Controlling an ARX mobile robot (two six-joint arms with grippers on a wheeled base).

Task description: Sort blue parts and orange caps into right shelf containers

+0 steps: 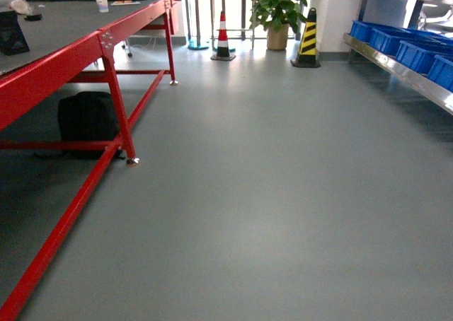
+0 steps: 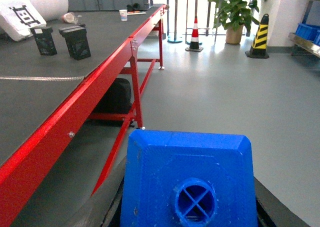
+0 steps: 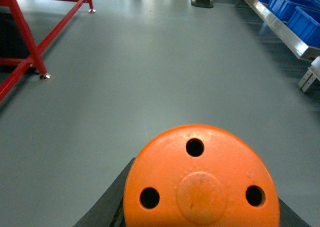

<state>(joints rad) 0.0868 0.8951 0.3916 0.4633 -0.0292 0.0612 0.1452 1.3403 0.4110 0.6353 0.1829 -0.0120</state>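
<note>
In the left wrist view a blue part, a box-shaped block with a round cross-ribbed knob, fills the bottom. My left gripper is shut on it, and only its black fingers show at the sides. The right wrist view has an orange cap with three holes in its flat top, and my right gripper is shut on it. The right shelf runs along the right wall and carries blue containers. The shelf rail and containers also show in the right wrist view. Neither gripper shows in the head view.
A long red-framed table stands on the left, with a black bag under it. Two black boxes and a cup sit on its top. Striped cones and a potted plant stand at the far end.
</note>
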